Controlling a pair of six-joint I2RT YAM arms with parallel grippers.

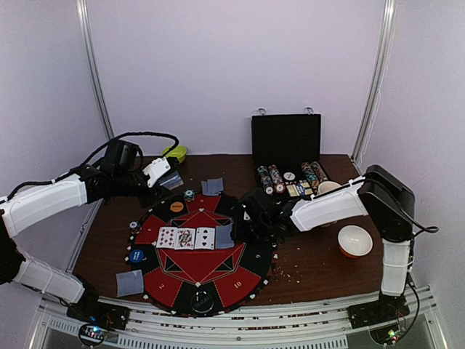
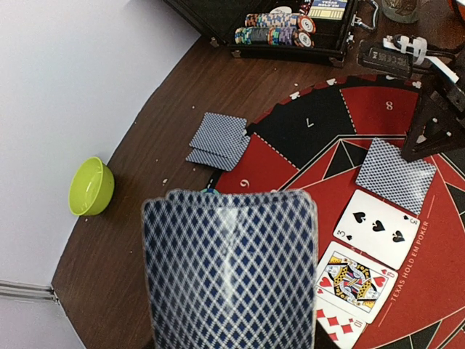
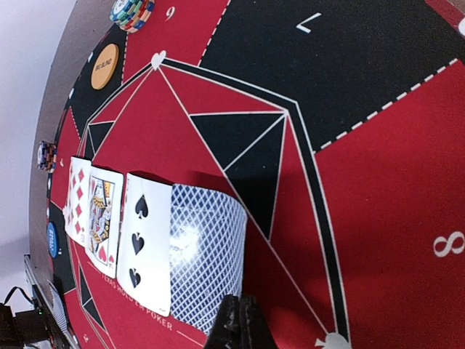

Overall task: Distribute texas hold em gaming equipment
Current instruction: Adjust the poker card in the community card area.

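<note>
Brown table (image 1: 312,262), black case (image 1: 285,142), chip stacks (image 1: 272,178) inside.

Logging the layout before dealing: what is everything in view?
poker mat: one, red-black, central
face-up cards: three, white, row on mat
face-down card: one, blue-backed, ends that row
far cards: overlapping, blue-backed, mat's far edge
near card: blue-backed, near-left
orange disc: one, mat's far-left
blue disc: one, mat's left
chip stacks: two, mat's rim
chip case: one, black, open, far right
green bowl: one, far left
orange bowl: one, right
held cards: blue-backed, far left
left pincer: gripping held cards
right pincer: shut, at face-down card's edge
</note>
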